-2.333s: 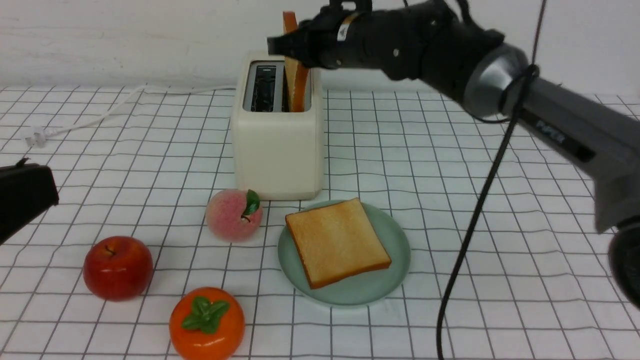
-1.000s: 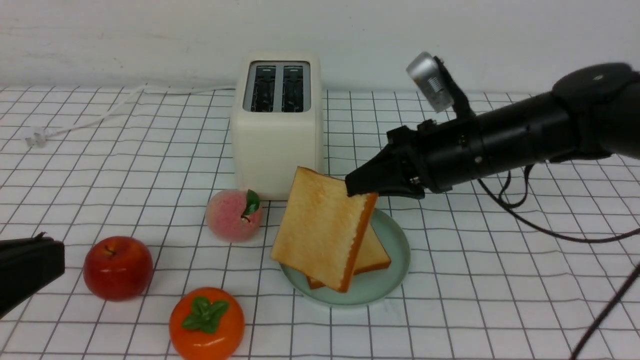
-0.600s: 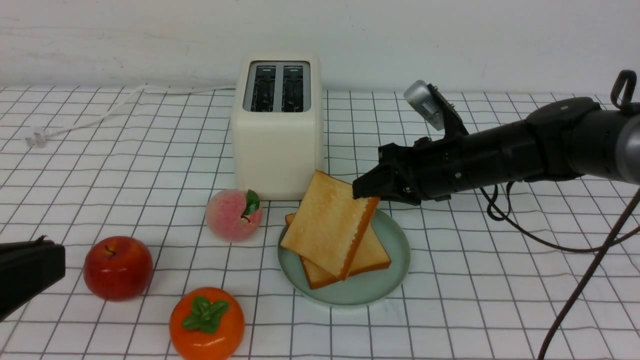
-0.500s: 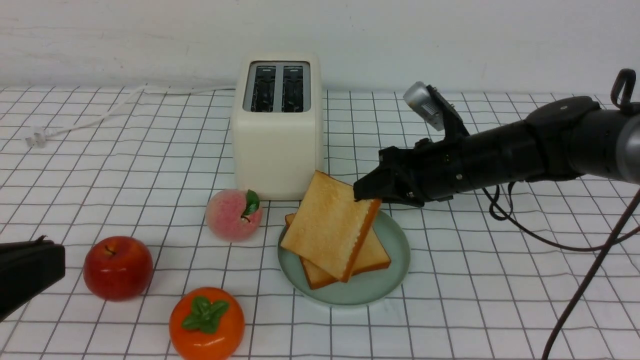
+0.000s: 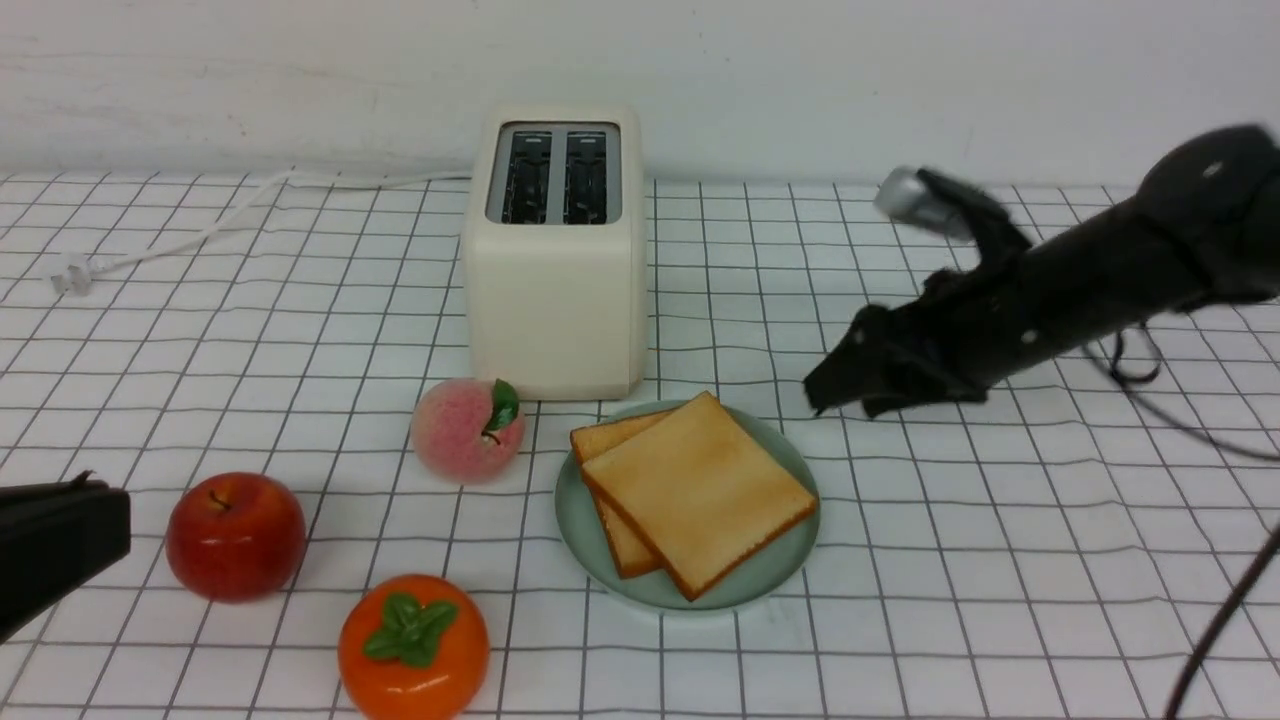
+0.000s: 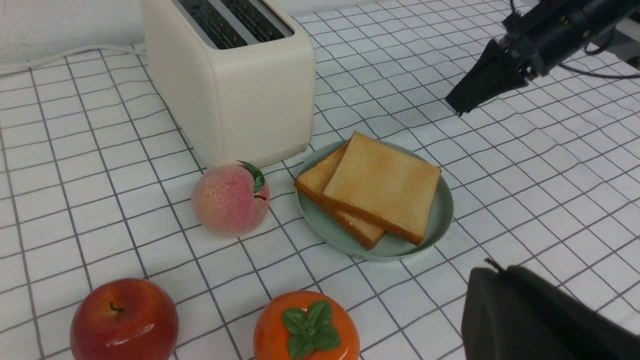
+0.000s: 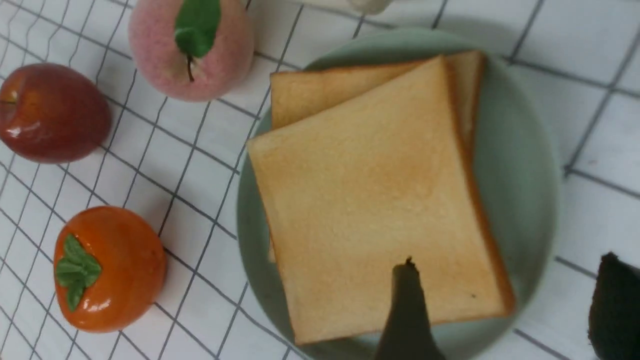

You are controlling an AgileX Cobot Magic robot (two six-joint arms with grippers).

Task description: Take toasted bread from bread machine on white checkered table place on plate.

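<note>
Right of the plate (image 5: 785, 565), just off its rim, right gripper (image 5: 815, 398) hangs low over the table (image 5: 1000, 600) w/ tips aimed toward the toast (image 5: 700, 490). It's motion-blurred in front view, so the jaw gap can't be read there. Right wrist view shows it: fingers (image 7: 407, 310) spread wide, one dark tip seen over an edge of the top slice, the other over cloth past the plate rim, nothing pinched btwn them. Front view has the tips clear of toast & plate, not touching either. Toast = 2 slices, both flat on the plate, top one skewed across the lower, so a corner + strip of the lower slice peeks out on the toaster (image 5: 555, 290) side. Top slice reaches close to the plate's right rim. Plate sits just in front of the toaster, not touching it. Left gripper (image 5: 55, 545) is low at the far left edge of front view, near the apple (image 5: 235, 535), jaws pressed together, holding nothing, well apart from the plate. Peach (image 5: 467, 430) is just left of the plate, by the toaster's front corner. Orange fruit (image 5: 413, 645) is nearer the robot, btwn apple & plate. White cord (image 5: 200, 225) trails off left from behind the toaster.
</note>
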